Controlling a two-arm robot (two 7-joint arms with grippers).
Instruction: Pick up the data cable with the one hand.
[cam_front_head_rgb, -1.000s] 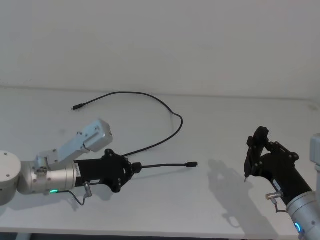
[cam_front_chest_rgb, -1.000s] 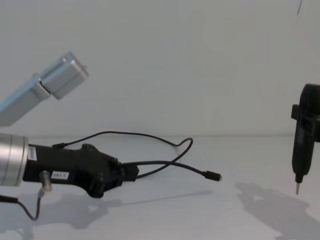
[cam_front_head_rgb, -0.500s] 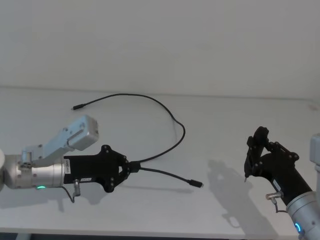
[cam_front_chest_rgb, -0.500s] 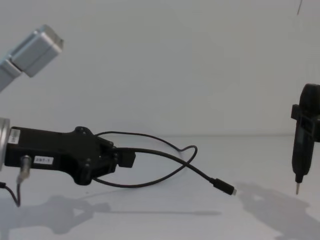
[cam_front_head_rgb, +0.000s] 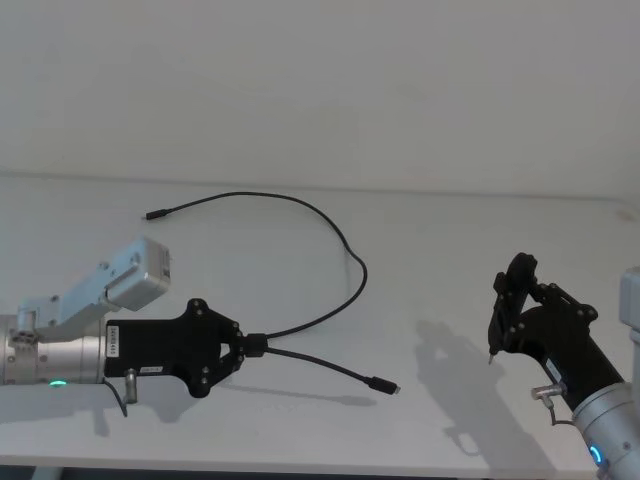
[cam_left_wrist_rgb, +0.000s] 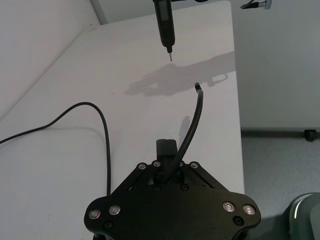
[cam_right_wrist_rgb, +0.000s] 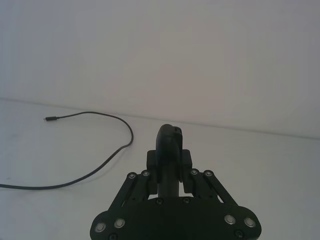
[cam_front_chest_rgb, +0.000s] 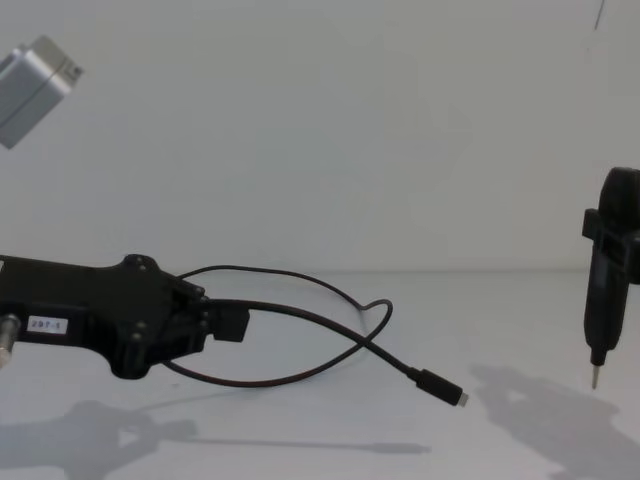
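Near the front left corner of the table (cam_front_head_rgb: 450, 250), the left gripper (cam_front_head_rgb: 250, 345) pinches the data cable (cam_front_head_rgb: 362, 272) close to one plug and holds that stretch in the air, so the grasp looks made. The rest of the cable seems to lie looped toward the back edge, leaving more lifting to do. The right gripper (cam_front_head_rgb: 505, 310) hangs idle by the right edge.

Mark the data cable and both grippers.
Thin black data cable (cam_front_head_rgb: 240, 195): head view, arc top.
Black angular left gripper (cam_front_head_rgb: 248, 345): head view, fingertips clamping it.
Black right gripper (cam_front_head_rgb: 508, 310): head view, gripping slim pointed tool (cam_front_chest_rgb: 597, 330).
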